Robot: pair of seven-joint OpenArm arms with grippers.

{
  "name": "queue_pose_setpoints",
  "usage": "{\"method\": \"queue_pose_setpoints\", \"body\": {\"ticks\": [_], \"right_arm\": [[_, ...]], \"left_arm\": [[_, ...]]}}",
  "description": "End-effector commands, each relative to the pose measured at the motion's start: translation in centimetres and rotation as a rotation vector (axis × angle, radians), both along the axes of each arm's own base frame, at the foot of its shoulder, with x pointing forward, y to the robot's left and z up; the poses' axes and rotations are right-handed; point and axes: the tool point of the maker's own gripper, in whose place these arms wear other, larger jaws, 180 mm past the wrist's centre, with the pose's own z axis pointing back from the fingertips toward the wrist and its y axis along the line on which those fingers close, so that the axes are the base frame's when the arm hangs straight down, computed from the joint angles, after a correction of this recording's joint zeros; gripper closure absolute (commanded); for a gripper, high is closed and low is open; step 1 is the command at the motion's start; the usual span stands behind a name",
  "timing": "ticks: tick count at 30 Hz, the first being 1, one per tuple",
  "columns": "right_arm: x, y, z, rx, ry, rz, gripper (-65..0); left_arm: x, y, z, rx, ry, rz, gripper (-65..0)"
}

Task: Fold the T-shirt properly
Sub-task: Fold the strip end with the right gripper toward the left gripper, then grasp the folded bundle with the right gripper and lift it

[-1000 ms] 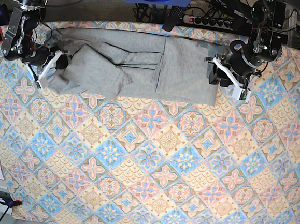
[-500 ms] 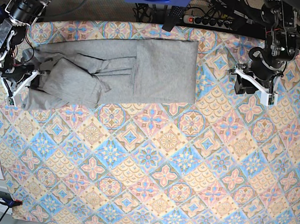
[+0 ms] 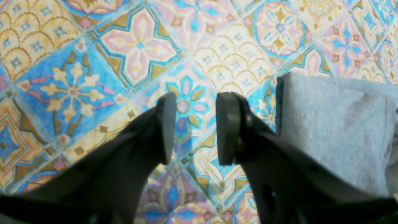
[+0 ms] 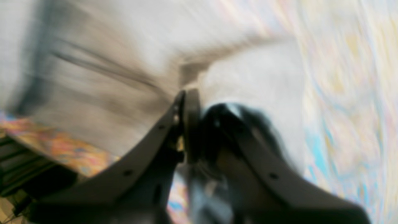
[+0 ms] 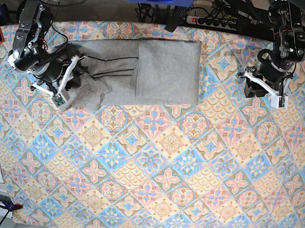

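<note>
Base view first. The T-shirt (image 5: 145,71) sits up at 12 o'clock on the tablecloth (image 5: 153,167), already folded into a long strip. The 3 o'clock half is flat and tidy; the 9 o'clock half is bunched and creased. My right gripper (image 5: 65,86) is at that messy end, clenched on the grey fabric as far as I can judge. My guess is this step is carrying that end over toward the neat half, so I'd lift high enough to clear the folds, travel straight toward 3 o'clock and lay the edge square before letting go. The left gripper (image 5: 264,89) hangs off at 3 o'clock, well apart from the shirt.

Left wrist view: left gripper released, jaws spread over bare tablecloth, nothing between them. The shirt's squared corner lies at 3 o'clock, plain heather grey, soft, with a shallow crease.

Right wrist view: heavily smeared, so take it lightly. The jaws stand pressed together at the centre with pale grey cloth bunched around them; I can't tell how many layers they've caught. No lettering visible anywhere.
</note>
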Motion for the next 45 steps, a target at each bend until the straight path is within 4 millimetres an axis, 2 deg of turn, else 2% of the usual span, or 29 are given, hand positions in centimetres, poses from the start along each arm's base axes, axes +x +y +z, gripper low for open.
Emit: {"method": "queue_pose_setpoints", "body": {"ticks": [1, 5, 10, 17, 21, 24, 29, 35, 38, 42, 45], "right_arm": [[0.4, 0.6, 0.6, -0.003, -0.023, 0.028, 0.0], [-0.2, 5.7, 0.1, 0.052, -0.006, 0.154, 0.0], [-1.3, 11.1, -0.1, 0.136, 0.01, 0.249, 0.0], [-0.9, 18.4, 2.0, 0.228, -0.045, 0.412, 0.0], [-0.6, 21.8, 3.4, 0.254, -0.08, 0.5, 0.0], [0.9, 23.0, 4.1, 0.226, -0.119, 0.532, -0.1], [0.2, 24.7, 1.8, 0.198, -0.044, 0.606, -0.2], [0.0, 26.9, 2.3, 0.171, -0.062, 0.712, -0.3], [-0.4, 27.4, 1.7, 0.159, -0.042, 0.742, -0.9], [-2.6, 28.7, 0.6, 0.146, -0.002, 0.824, -9.5], [-2.7, 29.3, 0.8, 0.126, -0.017, 0.871, -16.2]], "left_arm": [[0.6, 0.2, 0.9, 0.007, -0.036, -0.002, -19.9], [0.6, 0.3, 0.9, 0.011, -0.036, -0.001, -19.9], [0.3, 0.5, 0.4, 0.008, -0.021, 0.005, -19.9], [-0.6, 1.2, -1.9, -0.015, 0.04, 0.036, -19.7], [-0.8, 1.2, -2.1, -0.016, 0.049, 0.039, -19.6], [-0.8, 1.2, -2.1, -0.016, 0.047, 0.039, -19.6], [-0.7, 1.3, -2.0, -0.012, 0.045, 0.038, -19.6], [-0.6, 1.1, -2.0, -0.014, 0.044, 0.034, -19.7], [-0.6, 1.1, -2.1, -0.013, 0.046, 0.035, -19.8], [-0.6, 1.1, -2.1, -0.013, 0.046, 0.033, -20.0], [-0.6, 1.1, -2.1, -0.012, 0.046, 0.033, -20.1]]}}
